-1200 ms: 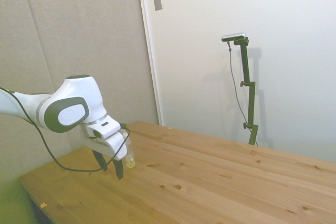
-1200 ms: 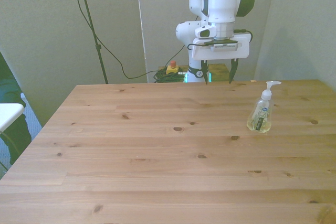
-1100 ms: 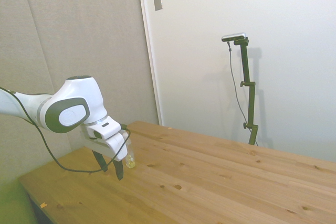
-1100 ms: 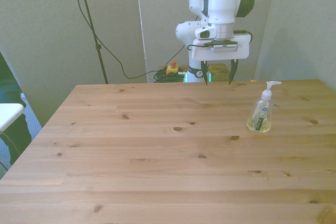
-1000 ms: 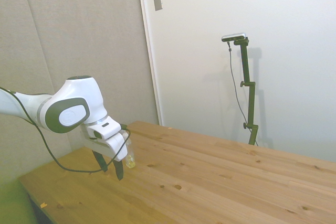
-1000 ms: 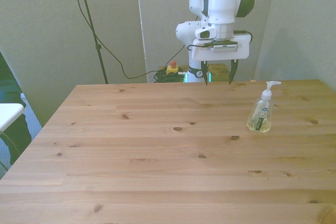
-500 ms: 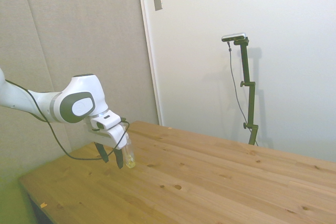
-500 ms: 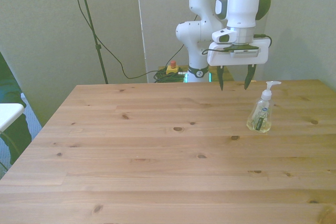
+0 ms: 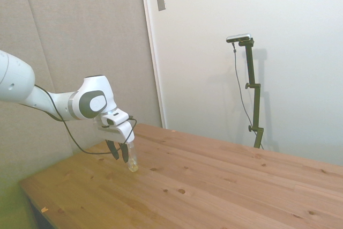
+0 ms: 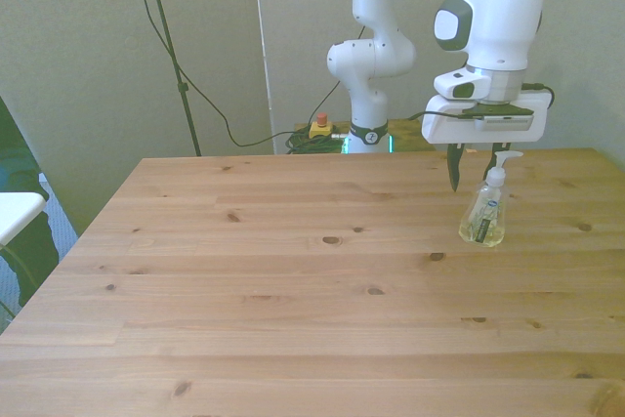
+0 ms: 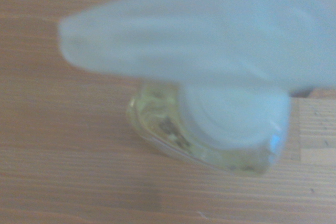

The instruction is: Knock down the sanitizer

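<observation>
The sanitizer (image 10: 483, 216) stood upright on the desk (image 10: 293, 280), near the far edge on the front view's right. It was a small clear bottle with pale yellow liquid. It had a dark label on its front, too small to read. Its white pump top (image 10: 505, 156) pointed toward the front view's right.

In the side view the sanitizer (image 9: 132, 163) was partly hidden. Its clear body and yellow bottom showed beside the pincer (image 9: 118, 152). The pump top was lost behind the fingers there.

In the wrist view the sanitizer (image 11: 173, 129) filled most of the picture. It was seen from above and it was blurry. The white pump top (image 11: 199, 40) was a big pale smear across it, and part of it was cut off at the picture's edge. A bit of yellow liquid and the dark label showed under it.

The pincer (image 10: 479, 169) hung just behind the sanitizer, with its fingers pointing down. One dark finger (image 10: 454, 168) showed clearly, just beside the bottle on the front view's left. The other finger was hard to make out behind the pump top. The fingers were spread apart, with the pump top in front of one of them. They pinched nothing. I could not tell if a finger touched the bottle.

The white arm (image 10: 493, 21) rose above the pincer, and its top was cut off in the front view.
</observation>
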### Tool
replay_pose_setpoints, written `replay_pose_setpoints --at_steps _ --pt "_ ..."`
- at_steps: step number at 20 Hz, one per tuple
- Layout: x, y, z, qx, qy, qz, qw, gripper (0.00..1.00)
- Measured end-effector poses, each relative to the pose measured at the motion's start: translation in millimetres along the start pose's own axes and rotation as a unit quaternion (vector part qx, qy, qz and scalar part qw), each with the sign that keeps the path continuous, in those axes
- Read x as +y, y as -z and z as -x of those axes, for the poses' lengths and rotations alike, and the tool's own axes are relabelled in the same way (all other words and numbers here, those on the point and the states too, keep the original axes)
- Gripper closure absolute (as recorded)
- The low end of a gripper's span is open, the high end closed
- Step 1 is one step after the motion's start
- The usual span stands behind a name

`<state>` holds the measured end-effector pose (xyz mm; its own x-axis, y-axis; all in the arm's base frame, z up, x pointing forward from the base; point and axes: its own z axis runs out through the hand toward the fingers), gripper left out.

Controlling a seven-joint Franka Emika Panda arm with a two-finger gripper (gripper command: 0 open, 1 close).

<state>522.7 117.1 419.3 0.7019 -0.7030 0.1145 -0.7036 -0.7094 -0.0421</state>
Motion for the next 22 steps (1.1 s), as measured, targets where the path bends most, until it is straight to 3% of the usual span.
replay_pose_setpoints --at_steps 10,22 --pt "-25 -4 -14 0.001 -0.011 0.009 0.9999 1.0" --pt "-55 -20 -97 0.001 -0.054 0.021 0.9983 1.0"
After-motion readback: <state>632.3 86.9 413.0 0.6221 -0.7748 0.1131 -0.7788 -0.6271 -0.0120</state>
